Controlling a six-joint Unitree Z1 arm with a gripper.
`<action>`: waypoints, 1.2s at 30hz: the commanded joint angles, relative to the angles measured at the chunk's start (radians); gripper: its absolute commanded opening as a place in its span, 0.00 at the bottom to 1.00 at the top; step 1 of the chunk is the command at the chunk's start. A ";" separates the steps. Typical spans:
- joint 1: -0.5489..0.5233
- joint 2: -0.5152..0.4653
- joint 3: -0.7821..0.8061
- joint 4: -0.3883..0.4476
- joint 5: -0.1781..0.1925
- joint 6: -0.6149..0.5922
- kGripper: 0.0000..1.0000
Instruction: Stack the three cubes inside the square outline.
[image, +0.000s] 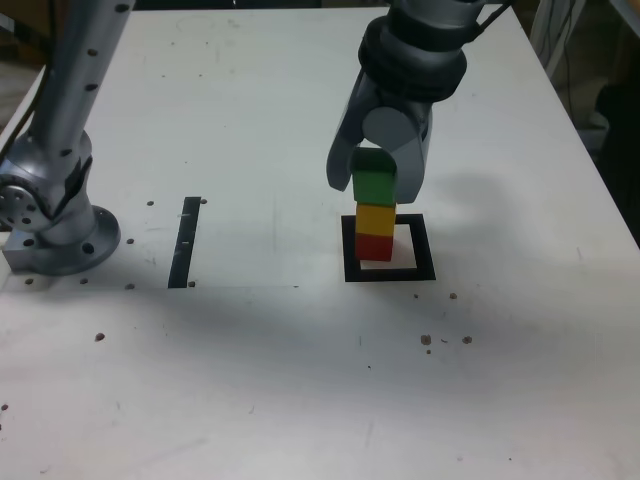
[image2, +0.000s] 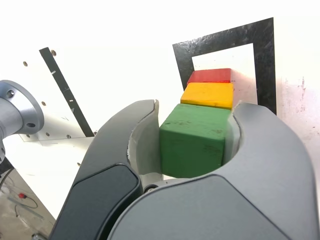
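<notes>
A stack of the three cubes stands inside the square outline (image: 390, 272): the red cube (image: 375, 246) at the bottom, the yellow cube (image: 376, 217) on it, the green cube (image: 374, 183) on top. My gripper (image: 375, 188) comes down from above with its jaws on either side of the green cube. In the wrist view the green cube (image2: 192, 140) fills the space between both jaws of the gripper (image2: 196, 107) and touches each. Beyond it show the yellow cube (image2: 207, 95), the red cube (image2: 210, 76) and the square outline (image2: 225, 35).
A thin black strip (image: 185, 242) lies on the white table at the exterior view's left of the outline. The arm's metal base (image: 55, 230) stands at the far left. Small dark specks dot the table top. The table's right edge (image: 600, 180) runs close by.
</notes>
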 joint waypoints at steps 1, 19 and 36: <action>0.002 0.006 0.000 0.010 -0.002 0.001 0.79; -0.003 -0.157 0.033 0.016 0.007 -0.002 0.99; 0.005 -0.557 0.585 -0.044 -0.012 -0.044 0.99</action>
